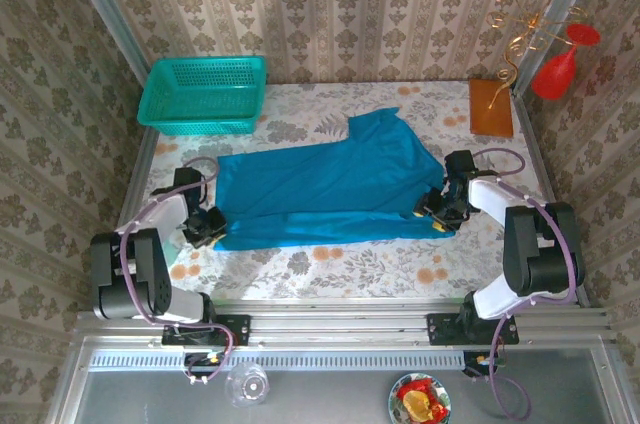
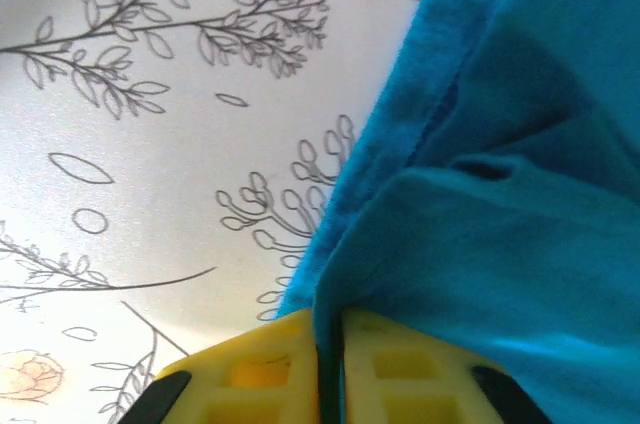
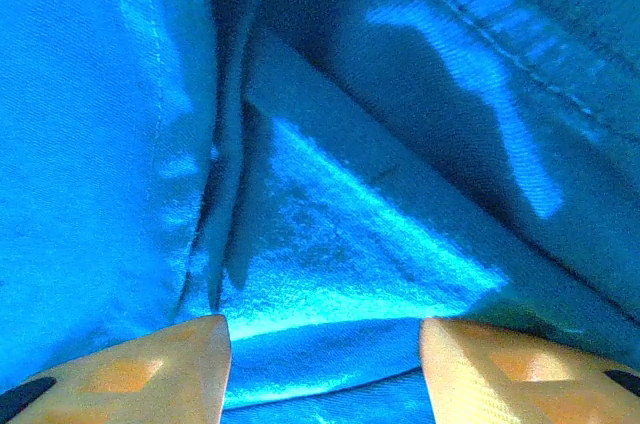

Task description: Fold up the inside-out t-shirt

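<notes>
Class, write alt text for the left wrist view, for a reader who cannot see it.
The left gripper, yellow jaws shut, pinches the edge of the teal t-shirt at the right. White tablecloth with drawn leafy sprigs lies at the left.

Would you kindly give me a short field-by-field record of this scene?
t-shirt: teal, lying spread out on the table
left gripper: fingers shut on the t-shirt's left edge
right gripper: fingers open, at the t-shirt's right edge
basket: turquoise mesh, far left corner, apart from the t-shirt
</notes>
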`<state>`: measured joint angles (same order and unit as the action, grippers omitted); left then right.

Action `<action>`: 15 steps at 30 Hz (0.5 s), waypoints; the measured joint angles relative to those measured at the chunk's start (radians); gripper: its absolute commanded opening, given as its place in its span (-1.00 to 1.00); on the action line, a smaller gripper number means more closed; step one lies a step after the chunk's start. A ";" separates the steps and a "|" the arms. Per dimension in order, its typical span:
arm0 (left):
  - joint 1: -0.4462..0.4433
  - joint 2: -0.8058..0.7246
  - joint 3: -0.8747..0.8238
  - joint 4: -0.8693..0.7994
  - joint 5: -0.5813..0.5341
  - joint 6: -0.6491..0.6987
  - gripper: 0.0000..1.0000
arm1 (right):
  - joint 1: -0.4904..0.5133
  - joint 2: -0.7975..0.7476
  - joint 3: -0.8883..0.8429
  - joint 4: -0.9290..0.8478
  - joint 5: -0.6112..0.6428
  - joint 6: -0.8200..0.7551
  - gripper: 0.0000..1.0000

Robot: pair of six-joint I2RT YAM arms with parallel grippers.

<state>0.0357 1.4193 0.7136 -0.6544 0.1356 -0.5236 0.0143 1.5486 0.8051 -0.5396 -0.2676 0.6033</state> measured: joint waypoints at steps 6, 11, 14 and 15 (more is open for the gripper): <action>0.000 -0.083 0.030 -0.079 -0.154 -0.015 -0.38 | -0.002 -0.056 0.000 -0.024 0.007 -0.001 0.08; -0.024 -0.149 0.103 -0.111 -0.183 0.012 -0.54 | -0.001 -0.129 0.008 -0.047 -0.004 -0.002 0.07; -0.077 -0.145 0.108 -0.093 -0.123 0.015 -0.58 | 0.006 -0.140 0.010 -0.047 -0.029 -0.004 0.08; -0.093 -0.132 0.106 -0.081 -0.097 0.014 -0.59 | 0.011 -0.140 0.010 -0.047 -0.039 -0.005 0.09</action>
<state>-0.0574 1.2873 0.8196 -0.7357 0.0383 -0.5091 0.0250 1.4090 0.8150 -0.5865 -0.3069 0.5983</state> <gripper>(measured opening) 0.211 0.540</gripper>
